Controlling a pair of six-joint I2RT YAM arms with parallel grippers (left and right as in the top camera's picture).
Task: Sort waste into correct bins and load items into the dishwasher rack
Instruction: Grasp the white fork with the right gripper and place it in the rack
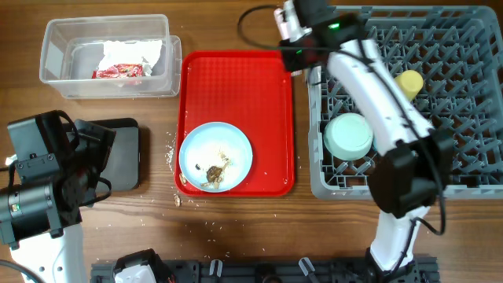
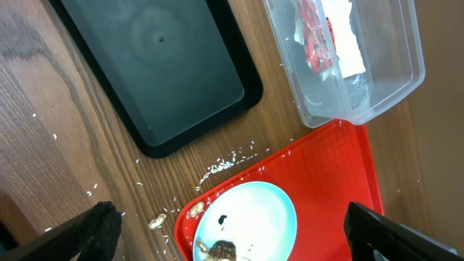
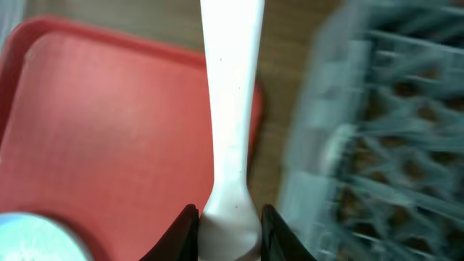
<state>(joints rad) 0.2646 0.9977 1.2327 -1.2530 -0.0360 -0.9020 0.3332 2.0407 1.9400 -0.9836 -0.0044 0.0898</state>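
My right gripper [image 3: 228, 225] is shut on the white plastic spoon [image 3: 230, 109]; it hangs over the gap between the red tray and the grey dishwasher rack [image 1: 471, 177]. The overhead view shows that gripper [image 1: 297, 59] at the rack's far left corner. The rack holds a mint-green bowl [image 1: 348, 135] and a yellow-green cup [image 1: 409, 82]. The light blue plate [image 1: 215, 156] with brown scraps lies on the red tray. The clear tub [image 1: 59, 75] holds the red wrapper [image 1: 119, 71] and white napkin [image 1: 134, 52]. My left gripper [image 2: 232, 239] is open above the black tray. The black tray [image 2: 156, 65] is empty.
The red serving tray [image 1: 236, 86] lies between the tub and the rack. Whitish crumbs [image 2: 225, 163] are scattered on the wood between the black tray and the red tray. The light blue bowl is out of view.
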